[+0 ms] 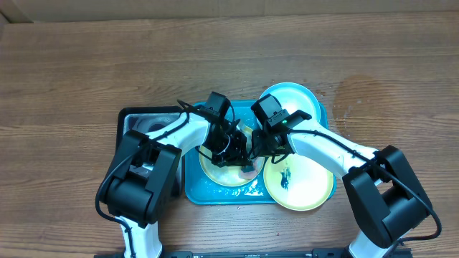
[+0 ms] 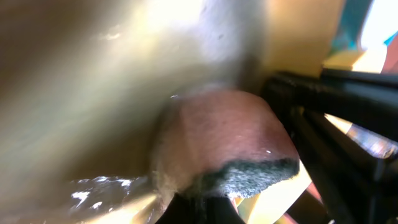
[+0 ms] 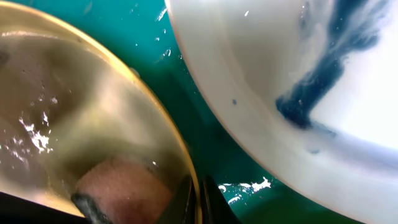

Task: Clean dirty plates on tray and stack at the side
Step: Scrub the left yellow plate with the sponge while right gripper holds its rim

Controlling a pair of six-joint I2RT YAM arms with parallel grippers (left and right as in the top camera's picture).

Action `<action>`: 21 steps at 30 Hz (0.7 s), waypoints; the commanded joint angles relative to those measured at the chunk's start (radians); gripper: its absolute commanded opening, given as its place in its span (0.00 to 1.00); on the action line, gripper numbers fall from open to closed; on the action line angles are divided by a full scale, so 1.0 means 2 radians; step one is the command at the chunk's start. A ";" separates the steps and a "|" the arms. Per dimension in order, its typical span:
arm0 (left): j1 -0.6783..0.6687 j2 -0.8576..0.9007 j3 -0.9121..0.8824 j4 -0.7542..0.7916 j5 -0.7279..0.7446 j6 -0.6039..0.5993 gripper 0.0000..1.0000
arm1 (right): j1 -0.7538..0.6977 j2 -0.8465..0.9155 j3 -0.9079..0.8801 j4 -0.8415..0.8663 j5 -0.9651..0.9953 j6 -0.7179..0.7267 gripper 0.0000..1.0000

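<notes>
While the left gripper [image 1: 242,163] is clamped shut on a pink sponge [image 2: 224,149] held against the wet yellow-green plate [image 1: 219,168], the right gripper [image 3: 198,200] pinches that plate's rim. The plate lies on the turquoise tray [image 1: 193,190], beside a dark-smeared plate [image 1: 301,183], with the light blue plate [image 1: 290,100] at the tray's far corner.

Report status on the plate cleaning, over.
Left end effector shut on sponge, pressed to yellow plate. Right end effector shut on that plate's rim. Smeared plate beside it, untouched. No obstruction seen.
</notes>
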 commanded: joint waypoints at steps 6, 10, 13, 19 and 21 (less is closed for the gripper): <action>0.032 0.016 0.001 0.002 -0.096 -0.093 0.04 | -0.001 0.006 0.001 -0.001 0.011 0.018 0.04; 0.045 0.016 0.001 0.039 -0.104 -0.101 0.04 | -0.001 0.006 0.001 -0.001 0.011 0.018 0.04; 0.054 0.016 0.001 0.077 -0.106 -0.106 0.04 | -0.001 0.006 0.001 -0.002 0.011 0.018 0.04; 0.067 0.016 0.001 0.142 -0.108 -0.105 0.04 | -0.001 0.006 0.001 -0.004 0.011 0.018 0.04; 0.071 0.016 0.001 0.153 -0.124 -0.105 0.04 | -0.001 0.006 0.001 -0.004 0.011 0.018 0.04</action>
